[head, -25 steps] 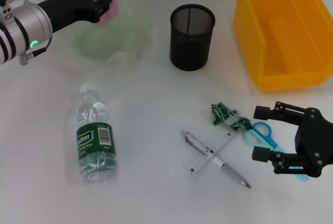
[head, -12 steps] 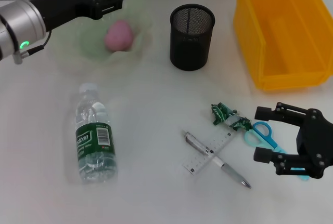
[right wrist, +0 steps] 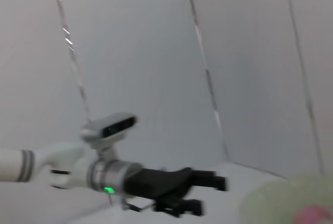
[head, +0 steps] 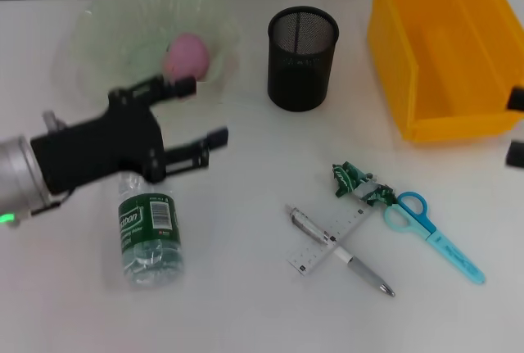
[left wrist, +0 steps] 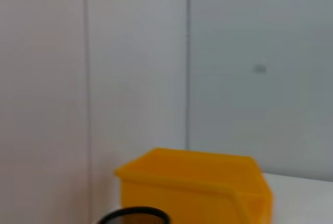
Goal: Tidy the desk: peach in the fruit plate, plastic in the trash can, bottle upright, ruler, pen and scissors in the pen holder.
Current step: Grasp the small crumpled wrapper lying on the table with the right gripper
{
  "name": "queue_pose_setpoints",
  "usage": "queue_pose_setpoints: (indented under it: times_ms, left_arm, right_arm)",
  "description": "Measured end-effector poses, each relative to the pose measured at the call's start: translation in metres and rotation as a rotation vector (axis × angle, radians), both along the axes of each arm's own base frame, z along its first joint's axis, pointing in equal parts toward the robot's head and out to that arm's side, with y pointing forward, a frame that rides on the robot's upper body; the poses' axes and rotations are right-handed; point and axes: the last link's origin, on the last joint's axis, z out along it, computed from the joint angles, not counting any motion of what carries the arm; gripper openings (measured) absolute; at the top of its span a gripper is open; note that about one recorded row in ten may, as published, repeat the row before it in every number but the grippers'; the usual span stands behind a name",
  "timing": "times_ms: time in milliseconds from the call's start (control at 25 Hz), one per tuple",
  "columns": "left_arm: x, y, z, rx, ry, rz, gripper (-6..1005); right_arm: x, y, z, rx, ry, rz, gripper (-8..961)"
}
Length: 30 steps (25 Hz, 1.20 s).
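Note:
The pink peach (head: 187, 56) lies in the pale green fruit plate (head: 115, 29) at the back left. My left gripper (head: 209, 110) hangs open and empty in front of the plate, its arm over the cap end of the lying bottle (head: 150, 234). Crumpled green plastic (head: 356, 182), a clear ruler (head: 332, 241), a silver pen (head: 341, 251) and blue scissors (head: 431, 234) lie at the front right. The black mesh pen holder (head: 301, 58) stands at the back centre. Only the fingertips of my right gripper (head: 516, 126) show, spread apart at the right edge. In the right wrist view, the left gripper (right wrist: 205, 194) appears far off.
A yellow bin (head: 446, 50) stands at the back right, also in the left wrist view as the yellow bin (left wrist: 197, 187) beside the pen holder's rim (left wrist: 136, 216). A wall rises behind the table.
The left gripper let go of the peach into the plate, then came forward to above the bottle. The right gripper pulled away from the scissors to the right edge.

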Motion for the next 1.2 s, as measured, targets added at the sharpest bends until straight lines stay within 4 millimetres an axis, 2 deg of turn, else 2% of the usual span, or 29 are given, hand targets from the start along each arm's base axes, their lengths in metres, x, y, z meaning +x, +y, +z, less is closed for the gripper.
queue_pose_setpoints:
  times_ms: [40, 160, 200, 360, 480, 680, 920, 1200]
  left_arm:
    - [-0.003, -0.007, -0.004, -0.026, -0.01, -0.008, 807]
    - [-0.003, -0.007, -0.004, -0.026, -0.01, -0.008, 807]
    - [-0.008, -0.023, -0.011, -0.1, -0.027, -0.028, 807]
    - [-0.01, -0.028, -0.014, -0.112, -0.015, -0.039, 807]
    - [-0.011, -0.029, -0.016, -0.111, -0.014, -0.039, 807]
    - [-0.01, -0.027, -0.017, -0.115, -0.012, -0.037, 806]
    - [-0.01, -0.027, -0.018, -0.117, -0.013, -0.037, 806]
    - [-0.009, -0.027, -0.018, -0.118, -0.013, -0.041, 805]
  right_arm:
    - [-0.007, 0.002, 0.013, -0.009, -0.046, -0.039, 834]
    - [-0.032, 0.012, 0.034, -0.059, -0.215, -0.13, 834]
    - [-0.041, 0.015, 0.036, -0.084, -0.283, -0.17, 834]
    - [-0.072, 0.032, 0.029, -0.165, -0.539, -0.321, 835]
    - [-0.088, 0.047, 0.014, -0.209, -0.666, -0.449, 834]
    - [-0.107, 0.074, -0.023, -0.266, -0.811, -0.488, 832]
    - [-0.106, 0.101, -0.077, -0.279, -0.877, -0.451, 831]
    - [-0.103, 0.116, -0.12, -0.307, -0.945, -0.416, 829]
